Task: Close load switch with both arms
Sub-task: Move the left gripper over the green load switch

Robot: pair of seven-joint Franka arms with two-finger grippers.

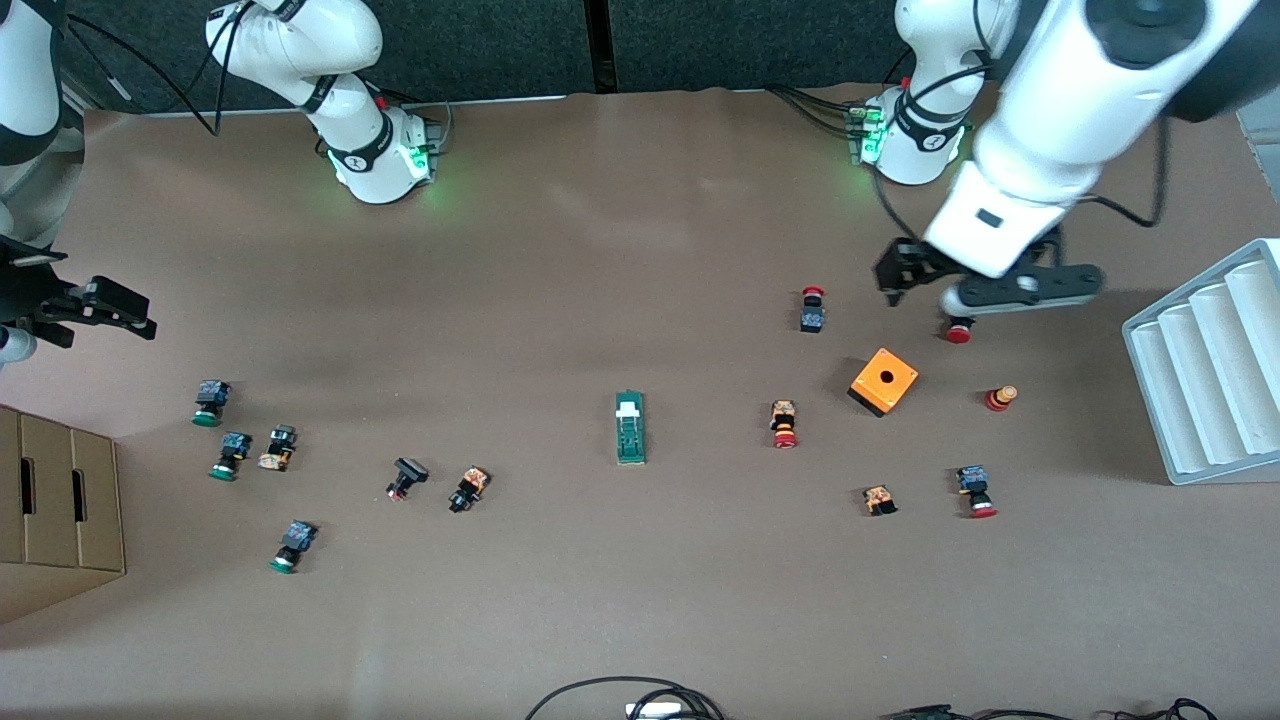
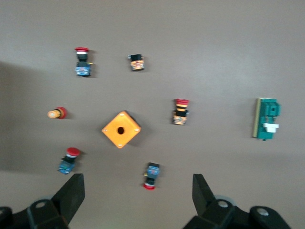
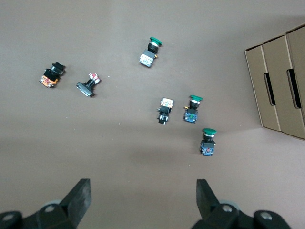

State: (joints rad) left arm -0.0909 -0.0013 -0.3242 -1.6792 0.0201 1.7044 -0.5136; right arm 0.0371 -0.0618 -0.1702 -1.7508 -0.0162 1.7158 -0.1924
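The load switch (image 1: 630,428) is a narrow dark-green block with a white piece at the end farther from the front camera. It lies flat and alone mid-table, and it also shows in the left wrist view (image 2: 267,118). My left gripper (image 2: 136,191) hangs open and empty in the air (image 1: 985,292) over the table toward the left arm's end, above a red-capped push button (image 2: 150,175). My right gripper (image 3: 143,191) is open and empty too, hovering (image 1: 120,310) over bare table at the right arm's end. Neither gripper touches the switch.
An orange cube with a hole (image 1: 883,380) and several red-capped push buttons (image 1: 783,424) lie toward the left arm's end. Several green-capped buttons (image 1: 229,455) lie toward the right arm's end. A cardboard box (image 1: 60,510) and a white ribbed rack (image 1: 1210,360) stand at the table's two ends.
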